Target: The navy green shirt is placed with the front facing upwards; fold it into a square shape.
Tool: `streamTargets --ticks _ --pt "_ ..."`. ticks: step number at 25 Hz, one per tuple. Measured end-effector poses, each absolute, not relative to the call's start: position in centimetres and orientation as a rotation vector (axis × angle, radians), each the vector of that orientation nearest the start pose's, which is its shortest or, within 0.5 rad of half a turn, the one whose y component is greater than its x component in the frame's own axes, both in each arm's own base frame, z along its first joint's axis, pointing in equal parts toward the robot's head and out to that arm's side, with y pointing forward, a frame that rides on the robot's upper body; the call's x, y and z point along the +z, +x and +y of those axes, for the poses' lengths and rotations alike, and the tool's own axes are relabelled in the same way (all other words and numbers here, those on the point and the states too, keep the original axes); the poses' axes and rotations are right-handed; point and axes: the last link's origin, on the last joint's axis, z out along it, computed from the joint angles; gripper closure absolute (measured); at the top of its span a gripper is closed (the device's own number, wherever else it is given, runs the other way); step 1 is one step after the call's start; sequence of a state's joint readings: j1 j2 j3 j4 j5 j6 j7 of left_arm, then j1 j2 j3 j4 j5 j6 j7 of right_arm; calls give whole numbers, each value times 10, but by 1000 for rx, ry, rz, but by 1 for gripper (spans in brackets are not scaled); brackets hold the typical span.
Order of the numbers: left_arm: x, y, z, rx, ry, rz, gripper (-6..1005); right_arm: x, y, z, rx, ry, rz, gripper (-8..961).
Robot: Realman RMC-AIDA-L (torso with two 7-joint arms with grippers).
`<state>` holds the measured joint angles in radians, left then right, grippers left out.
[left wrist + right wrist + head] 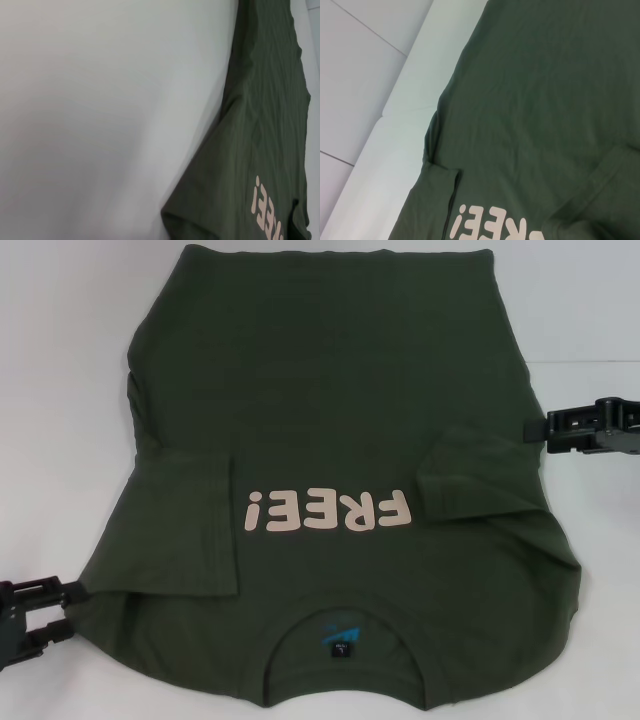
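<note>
The navy green shirt (330,440) lies face-up on the white table (60,390), sleeves folded inward, collar nearest the robot, between the left gripper (35,615) and right gripper (585,430); whether either grips anything I cannot tell.

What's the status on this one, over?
Left tool open at shoulder corner; right tool at shirt's side edge. Dark olive-green cotton T-shirt face-up, both sleeves folded inward. Nothing blocking.

white table (60,390); pale floor tiles w/ seams (355,75), prob.
</note>
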<state>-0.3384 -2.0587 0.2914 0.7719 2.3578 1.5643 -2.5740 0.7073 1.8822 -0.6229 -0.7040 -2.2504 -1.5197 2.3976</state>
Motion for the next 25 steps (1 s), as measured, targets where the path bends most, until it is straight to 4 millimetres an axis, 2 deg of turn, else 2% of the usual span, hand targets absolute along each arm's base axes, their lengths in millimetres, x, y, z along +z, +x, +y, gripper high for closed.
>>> streamTargets --ticks 6,18,25 --pt "53 -381 256 887 1810 2752 547 87 261 397 476 -2292 1670 330" --pt "42 -381 264 892 1781 2767 555 87 261 396 477 -2290 1672 331" --pt "35 -378 279 900 1799 2774 559 87 260 397 479 -2292 1669 332"
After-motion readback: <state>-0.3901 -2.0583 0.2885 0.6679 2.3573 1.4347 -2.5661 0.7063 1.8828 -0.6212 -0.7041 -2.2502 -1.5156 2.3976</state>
